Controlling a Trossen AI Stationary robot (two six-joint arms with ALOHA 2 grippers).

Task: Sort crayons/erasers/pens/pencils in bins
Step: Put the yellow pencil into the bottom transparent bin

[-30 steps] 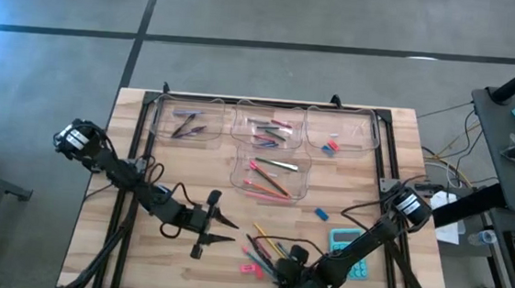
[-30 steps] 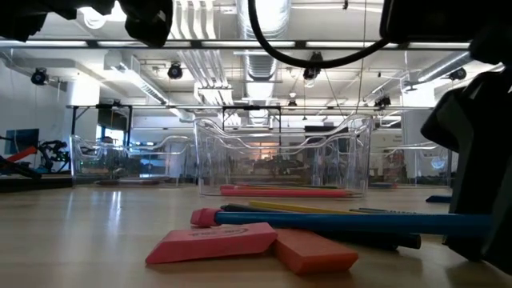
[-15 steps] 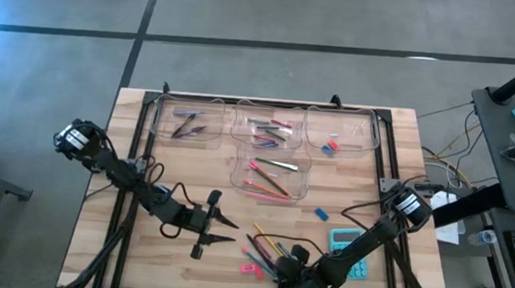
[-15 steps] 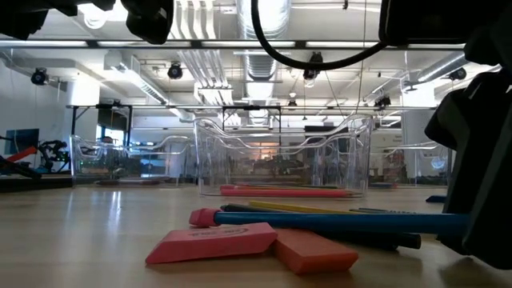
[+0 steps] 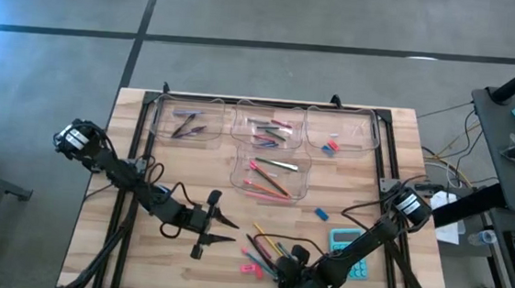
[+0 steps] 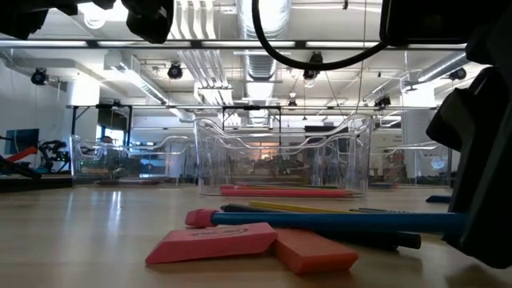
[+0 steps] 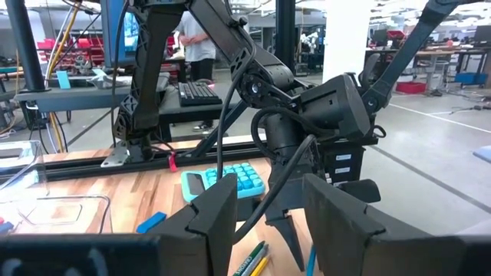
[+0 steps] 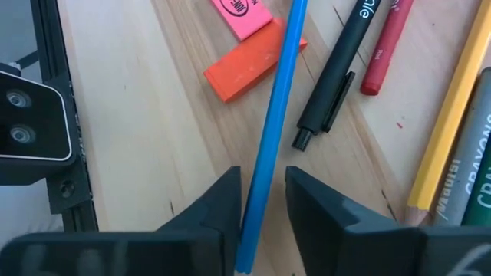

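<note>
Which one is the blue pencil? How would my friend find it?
Start at the teal calculator near the table's front right. Beside it lies a loose pile of pens and pencils, where the right end effector sits. The blue pencil is the long, thin stick between its fingers, lying next to an orange eraser.

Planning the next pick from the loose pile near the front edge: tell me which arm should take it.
Right. Its end effector already straddles the blue pencil in the pile, beside the black pen. The left end effector hovers over bare table off to the side, holding nothing.
</note>
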